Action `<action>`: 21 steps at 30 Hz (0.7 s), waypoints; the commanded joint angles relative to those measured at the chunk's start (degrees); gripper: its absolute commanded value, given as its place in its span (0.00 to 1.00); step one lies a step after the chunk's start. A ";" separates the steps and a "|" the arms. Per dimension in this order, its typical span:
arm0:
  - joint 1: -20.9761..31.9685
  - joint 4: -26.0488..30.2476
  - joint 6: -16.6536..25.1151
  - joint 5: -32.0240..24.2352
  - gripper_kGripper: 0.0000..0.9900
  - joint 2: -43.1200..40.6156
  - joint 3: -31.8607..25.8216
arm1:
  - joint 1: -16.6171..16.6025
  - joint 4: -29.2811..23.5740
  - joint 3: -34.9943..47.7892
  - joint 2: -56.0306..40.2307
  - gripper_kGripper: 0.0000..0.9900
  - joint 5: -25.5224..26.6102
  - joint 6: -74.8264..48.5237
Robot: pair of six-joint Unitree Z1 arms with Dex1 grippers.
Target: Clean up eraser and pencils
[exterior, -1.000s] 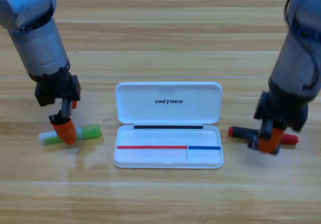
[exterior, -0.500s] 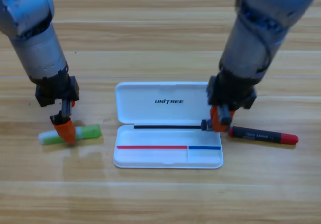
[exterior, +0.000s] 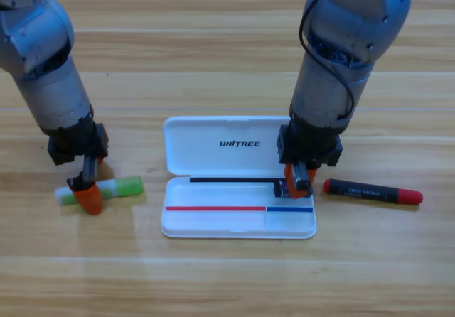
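High view shows my right gripper point(exterior: 297, 182) over the white case point(exterior: 239, 178), seemingly gripping the eraser point(exterior: 283, 184); I should release low. Left gripper point(exterior: 87, 193) is open at the green pencil point(exterior: 101, 190); black pencil point(exterior: 373, 190) lies right.

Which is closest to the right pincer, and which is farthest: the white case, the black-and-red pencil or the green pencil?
From the right pincer:
1. White case, right under it; the pincer is over its right end.
2. Black-and-red pencil, just to its right on the table.
3. Green pencil, far left, by the left pincer.
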 commanded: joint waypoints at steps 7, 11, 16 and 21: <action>1.25 -1.57 0.71 0.47 0.81 3.71 2.82 | 3.44 2.19 -0.05 4.26 0.00 -0.21 1.43; 1.25 -1.39 0.45 0.82 0.68 4.32 3.08 | 3.88 2.80 -0.05 4.17 0.00 0.23 2.05; 1.16 -1.13 -0.26 2.23 0.40 4.06 3.08 | 3.88 2.80 0.04 5.14 0.00 0.14 2.67; 1.07 -0.78 -1.58 2.67 0.00 3.62 3.00 | 3.79 2.80 -0.66 5.93 0.31 -0.47 3.72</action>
